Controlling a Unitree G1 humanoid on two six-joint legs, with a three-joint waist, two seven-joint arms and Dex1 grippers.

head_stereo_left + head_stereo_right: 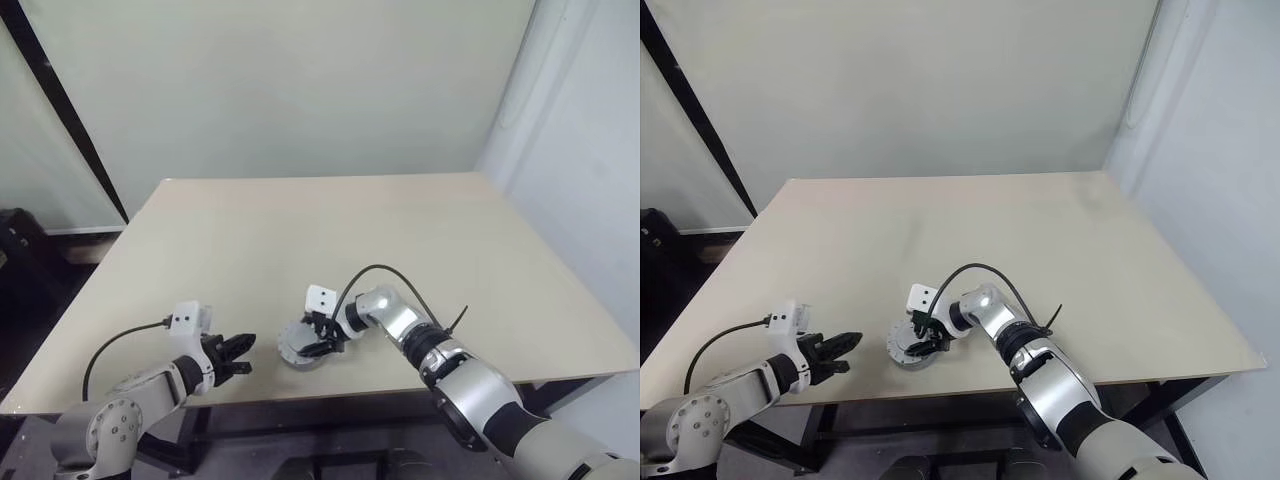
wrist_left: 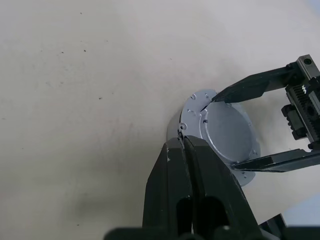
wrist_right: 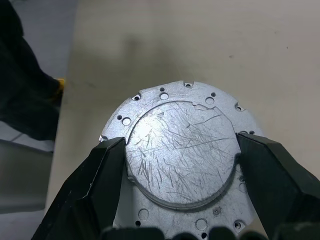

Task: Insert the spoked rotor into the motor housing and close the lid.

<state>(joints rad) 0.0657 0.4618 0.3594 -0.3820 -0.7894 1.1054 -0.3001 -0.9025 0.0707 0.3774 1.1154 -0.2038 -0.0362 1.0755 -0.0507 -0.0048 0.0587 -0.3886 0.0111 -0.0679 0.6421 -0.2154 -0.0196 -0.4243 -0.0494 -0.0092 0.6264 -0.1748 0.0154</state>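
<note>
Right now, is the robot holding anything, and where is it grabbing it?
The right gripper grips the lid by its round edge, one finger on each side, over the motor housing. The left gripper is shut and holds nothing.

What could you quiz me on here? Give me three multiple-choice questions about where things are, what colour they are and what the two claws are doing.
1. Where on the table does the round metal assembly sit?
A. near the front edge
B. at the far edge
C. in the right corner

2. What colour is the lid face turned up?
A. coppery brown
B. plain pale grey, scratched
C. black

3. How do the two grippers stand?
A. both shut
B. left wide, right shut
C. left shut, right spread around the lid

Answers:
1 A: in the head views the motor housing lies close to the near edge, between the arms.
2 B: the right wrist view shows a pale, scratched disc.
3 C: the left gripper has its fingers pressed together, while the right gripper has one finger on each side of the lid.
</note>
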